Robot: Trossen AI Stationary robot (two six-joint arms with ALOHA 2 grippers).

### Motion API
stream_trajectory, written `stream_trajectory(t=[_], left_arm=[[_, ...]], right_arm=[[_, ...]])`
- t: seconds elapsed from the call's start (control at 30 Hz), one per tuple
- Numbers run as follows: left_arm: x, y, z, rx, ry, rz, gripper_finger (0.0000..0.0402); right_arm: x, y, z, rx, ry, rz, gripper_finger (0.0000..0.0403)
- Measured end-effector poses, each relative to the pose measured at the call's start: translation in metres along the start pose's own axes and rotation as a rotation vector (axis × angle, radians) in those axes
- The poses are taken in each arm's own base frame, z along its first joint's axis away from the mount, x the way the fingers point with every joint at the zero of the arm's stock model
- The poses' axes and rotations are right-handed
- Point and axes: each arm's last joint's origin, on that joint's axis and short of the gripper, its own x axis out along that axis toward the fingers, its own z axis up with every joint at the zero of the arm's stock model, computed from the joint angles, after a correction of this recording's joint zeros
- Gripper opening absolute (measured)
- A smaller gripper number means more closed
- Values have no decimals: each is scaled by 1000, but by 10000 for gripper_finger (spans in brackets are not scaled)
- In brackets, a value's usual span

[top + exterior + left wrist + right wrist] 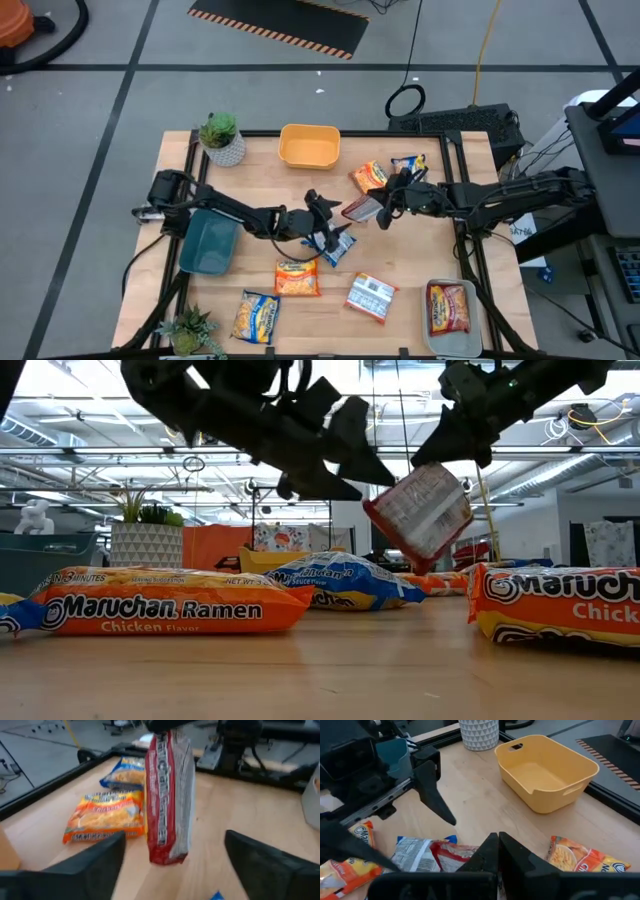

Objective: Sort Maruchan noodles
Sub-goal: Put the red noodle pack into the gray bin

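A red and white Maruchan packet [420, 512] hangs in the air over the middle of the table, held by my right gripper [385, 212], which is shut on it. My left gripper [320, 213] is open just to the packet's left, above a blue packet [336, 244] lying flat on the table. In the left wrist view the red packet [168, 800] hangs on edge just ahead of the gap between my left gripper's [175, 857] fingers. Several more packets lie flat: orange ones [297, 278] [255, 315] [369, 176], a red and white one [371, 297] and a blue one [408, 163]. My right gripper [452, 448] pinches the red and white packet between its two fingers at the packet's top edge [440, 468], coming from above and from the table's right. The packet hangs below the fingers, tilted and lifted clear of the table.
A yellow bin [309, 147] stands at the far edge, a blue bin [210, 244] at the left under my left arm, and a clear bin [432, 335] at the near right corner with a packet in it. Potted plants [221, 137] [188, 330] stand at the left corners.
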Motion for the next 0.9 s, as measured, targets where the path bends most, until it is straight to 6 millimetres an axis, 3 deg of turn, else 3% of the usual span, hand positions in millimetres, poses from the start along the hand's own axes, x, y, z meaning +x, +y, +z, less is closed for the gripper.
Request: stream_trajectory(t=[0.1,0.4,0.63,0.73,0.9], left_arm=[[7,2,-3,-8,-44,0,394],[41,14,-2,28,-64,5,370],[53,25,-5,91,-42,21,368],[54,29,-4,122,-42,25,346],[55,31,-3,126,-48,-26,260]], right_arm=[[1,0,0,-1,2,-1,0],[1,3,4,0,-40,21,0],[0,5,9,-11,-89,45,0],[0,5,9,-19,-89,44,0],[0,5,9,-35,-89,44,0]])
